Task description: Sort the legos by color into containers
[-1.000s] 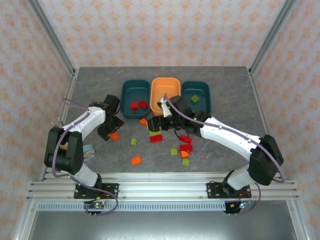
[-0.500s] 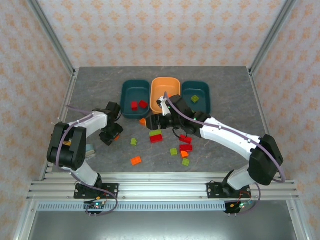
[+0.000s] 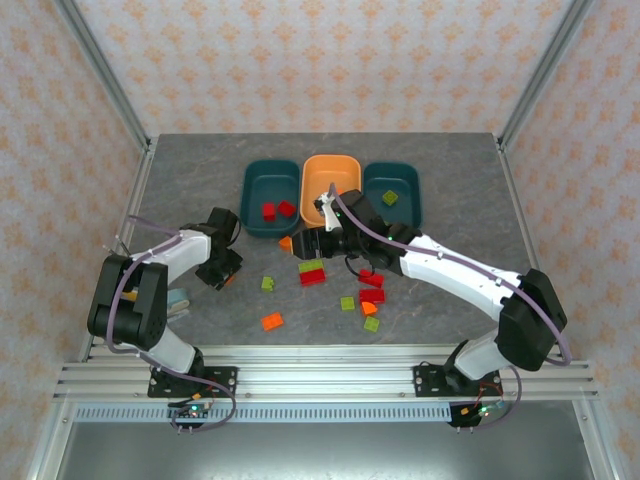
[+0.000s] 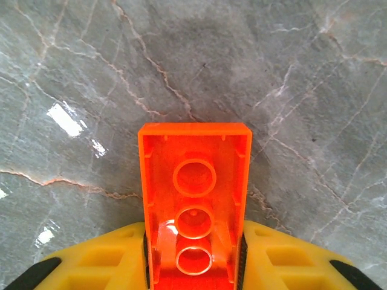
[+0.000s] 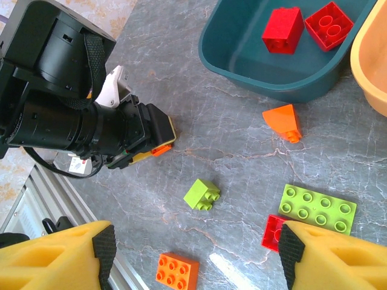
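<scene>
My left gripper (image 4: 193,257) is shut on an orange lego (image 4: 195,193), hollow underside up, just above the table; from above it is at the left (image 3: 226,274). My right gripper (image 5: 193,251) hangs open over a small green lego (image 5: 202,194), an orange one (image 5: 177,270) and a green plate (image 5: 317,208). An orange wedge (image 5: 282,121) lies near the left teal container (image 3: 262,186), which holds two red legos (image 5: 282,27). The orange container (image 3: 325,170) and the right teal container (image 3: 405,185) stand behind. More legos (image 3: 372,295) lie scattered mid-table.
A pale blue object (image 3: 179,300) lies beside the left arm's base link. A metal rail (image 3: 320,380) runs along the near table edge, and frame posts stand at the back corners. Bare grey table lies at the far left and right.
The left gripper has dropped onto the orange lego and shut on it. The right gripper has barely moved and stays open.
</scene>
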Tool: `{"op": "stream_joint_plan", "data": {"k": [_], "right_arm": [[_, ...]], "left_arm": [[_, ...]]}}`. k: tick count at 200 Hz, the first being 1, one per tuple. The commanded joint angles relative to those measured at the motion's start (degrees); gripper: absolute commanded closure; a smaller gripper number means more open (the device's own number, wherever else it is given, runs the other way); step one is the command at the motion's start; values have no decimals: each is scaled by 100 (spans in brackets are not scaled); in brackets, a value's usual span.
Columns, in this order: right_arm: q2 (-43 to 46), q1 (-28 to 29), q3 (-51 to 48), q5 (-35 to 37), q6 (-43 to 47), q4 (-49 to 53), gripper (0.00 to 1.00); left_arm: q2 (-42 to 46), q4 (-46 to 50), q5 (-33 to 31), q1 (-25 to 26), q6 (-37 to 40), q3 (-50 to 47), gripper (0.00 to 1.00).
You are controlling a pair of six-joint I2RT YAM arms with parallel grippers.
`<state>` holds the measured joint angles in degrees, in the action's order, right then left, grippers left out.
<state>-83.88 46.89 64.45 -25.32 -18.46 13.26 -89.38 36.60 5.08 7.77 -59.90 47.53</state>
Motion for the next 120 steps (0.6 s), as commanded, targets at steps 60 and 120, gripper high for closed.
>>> {"op": "stream_joint_plan", "data": {"k": [60,120], "right_arm": [[674,-578,234,846,-572,565,28],[1100,-1526,-19,1124,-1182,620,24]], "left_arm": [[891,1256,-510,981,1188,1462,65],[-1028,1649,-362,2109,2069,4216,65]]}}
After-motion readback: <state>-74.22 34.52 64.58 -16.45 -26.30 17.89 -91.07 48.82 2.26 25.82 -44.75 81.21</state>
